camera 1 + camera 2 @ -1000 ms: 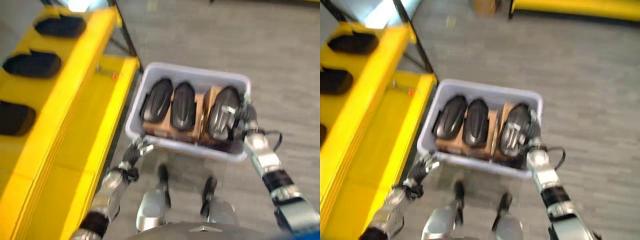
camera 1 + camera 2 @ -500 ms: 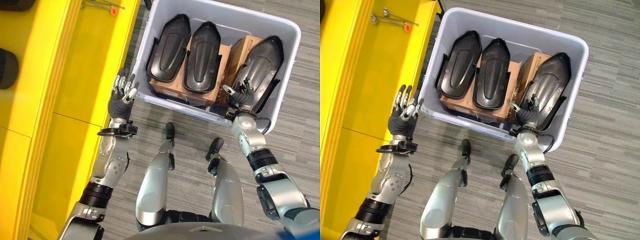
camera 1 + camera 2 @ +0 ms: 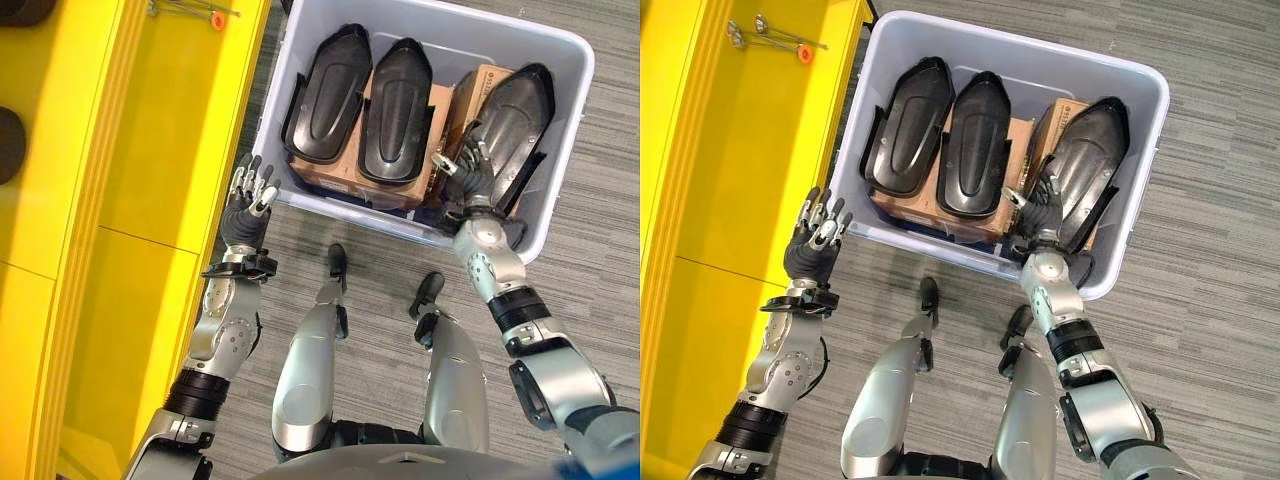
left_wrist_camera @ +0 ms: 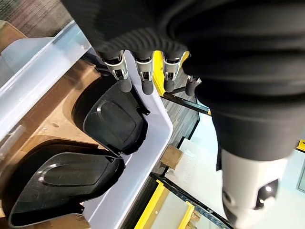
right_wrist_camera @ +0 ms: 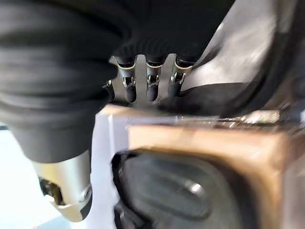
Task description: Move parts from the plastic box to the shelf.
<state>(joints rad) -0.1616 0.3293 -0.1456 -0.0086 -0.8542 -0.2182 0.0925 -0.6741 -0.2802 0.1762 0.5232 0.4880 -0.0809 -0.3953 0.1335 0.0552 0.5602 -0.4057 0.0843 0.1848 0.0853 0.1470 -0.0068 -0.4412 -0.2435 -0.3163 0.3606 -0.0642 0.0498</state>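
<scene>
The plastic box (image 3: pixel 1140 180) stands on the floor (image 3: pixel 1220 300) directly ahead of me, with the shelf (image 3: pixel 730 200) along its left side. Inside the box, three parts lie side by side on cardboard cartons (image 3: pixel 985 215): the left part (image 3: pixel 902 125), the middle part (image 3: pixel 975 140) just beside it, and the right part (image 3: pixel 1085 165) apart toward the right wall. My right hand (image 3: pixel 1040 210) moves, open, at the left edge of the right part's near end. My left hand (image 3: pixel 812 245) sits outside the box's near-left corner, between box and shelf. Small tools (image 3: pixel 770 38) lie on the shelf's far end.
</scene>
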